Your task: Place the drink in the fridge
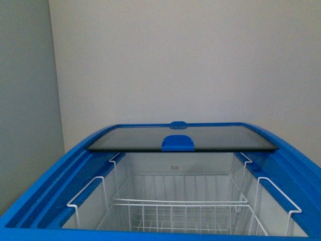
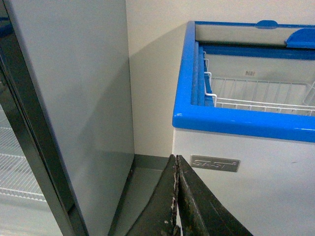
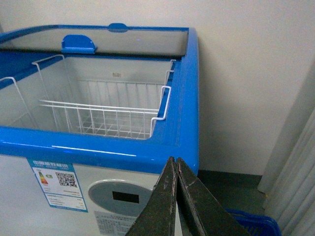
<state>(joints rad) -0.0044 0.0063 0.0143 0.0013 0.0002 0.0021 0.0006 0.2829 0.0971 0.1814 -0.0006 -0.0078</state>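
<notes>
The fridge [image 1: 45, 186], a white chest cooler with a blue rim, stands right in front of me. Its glass lid [image 1: 183, 138] is slid to the back, so the front half is uncovered. A white wire basket [image 1: 175, 213] hangs inside and looks empty. The drink is out of view in all three views. My left gripper [image 2: 176, 160] is shut on nothing, low before the fridge's front left corner [image 2: 184, 120]. My right gripper [image 3: 174, 161] is shut and empty too, low before the front right corner [image 3: 189, 157].
A tall grey cabinet side [image 2: 74, 98] with a glass-door cooler stands left of the fridge, with a narrow floor gap [image 2: 142, 182] between them. A plain wall [image 1: 200, 60] rises behind. Right of the fridge are a pale curtain [image 3: 300, 162] and a blue crate [image 3: 251, 223] on the floor.
</notes>
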